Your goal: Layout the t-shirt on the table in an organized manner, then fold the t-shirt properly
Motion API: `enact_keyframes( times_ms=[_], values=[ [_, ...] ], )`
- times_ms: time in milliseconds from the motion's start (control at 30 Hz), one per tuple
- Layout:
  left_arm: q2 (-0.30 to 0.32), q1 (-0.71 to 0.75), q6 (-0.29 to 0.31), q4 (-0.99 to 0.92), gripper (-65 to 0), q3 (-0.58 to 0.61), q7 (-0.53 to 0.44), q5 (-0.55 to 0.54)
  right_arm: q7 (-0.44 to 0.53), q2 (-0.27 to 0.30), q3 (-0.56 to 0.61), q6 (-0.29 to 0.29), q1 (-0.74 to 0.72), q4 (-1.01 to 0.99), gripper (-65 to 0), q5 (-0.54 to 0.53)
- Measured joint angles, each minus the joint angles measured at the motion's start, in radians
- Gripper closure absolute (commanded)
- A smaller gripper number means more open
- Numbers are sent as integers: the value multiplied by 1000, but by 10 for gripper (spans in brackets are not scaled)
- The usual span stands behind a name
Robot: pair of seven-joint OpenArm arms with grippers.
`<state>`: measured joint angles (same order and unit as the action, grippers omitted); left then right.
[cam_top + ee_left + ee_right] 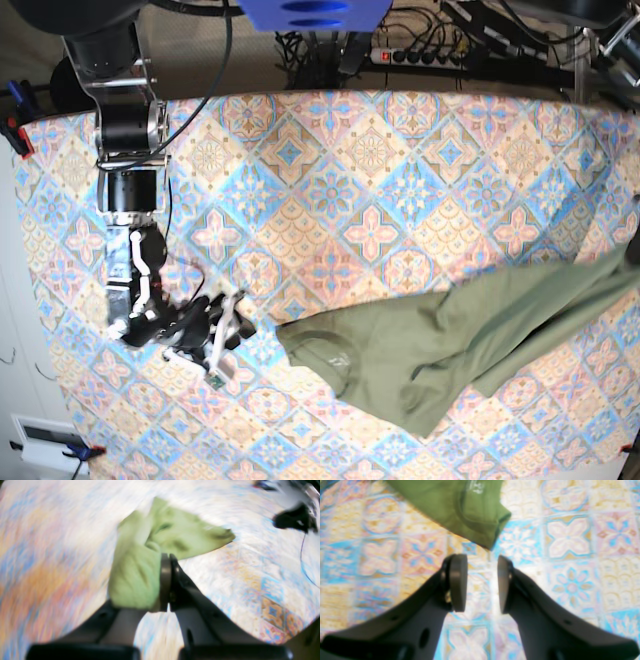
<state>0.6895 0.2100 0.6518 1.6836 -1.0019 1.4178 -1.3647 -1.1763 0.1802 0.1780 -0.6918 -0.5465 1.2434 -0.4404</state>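
Two dark left jaws [167, 580] pinch shut on the plain olive-green cotton t-shirt [160, 550]. From the right wrist, the right jaws [482, 582] gape partly open, holding nothing, just off the neck. From above, the shirt lies crumpled near the tile-patterned desk's [330, 180] right edge.

matt cotton t-shirt [440, 340]; patterned cloth table [370, 170]

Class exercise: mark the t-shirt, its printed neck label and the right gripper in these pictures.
t-shirt [440, 345]: base view, middle of the green body.
neck label [475, 486]: right wrist view, pale print inside the collar.
right gripper [482, 562]: right wrist view, open gap between the tips.
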Motion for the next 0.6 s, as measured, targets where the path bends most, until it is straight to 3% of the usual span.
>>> enact_keyframes(
  times_ms=[133,267,367,500,600],
  values=[
    [10,307,3,0,0,-150,3,-5,2,-36,56,-10,21,-3,-207,-11],
    [-11,503,4,0,0,-142,-6,21,16,-35,159,-3,-2,2,-205,-12],
    [-35,568,4,-15,0,-143,-6,136,3,-57,223,-3,3,3,-204,-3],
    [-84,587,4,-22,0,-47,-11,329,2,-153,283,-4,20,0,-204,-9],
    [-133,583,7,-22,0,-2,-21,416,13,-217,309,-4,8,0,-204,-6]
  ],
)
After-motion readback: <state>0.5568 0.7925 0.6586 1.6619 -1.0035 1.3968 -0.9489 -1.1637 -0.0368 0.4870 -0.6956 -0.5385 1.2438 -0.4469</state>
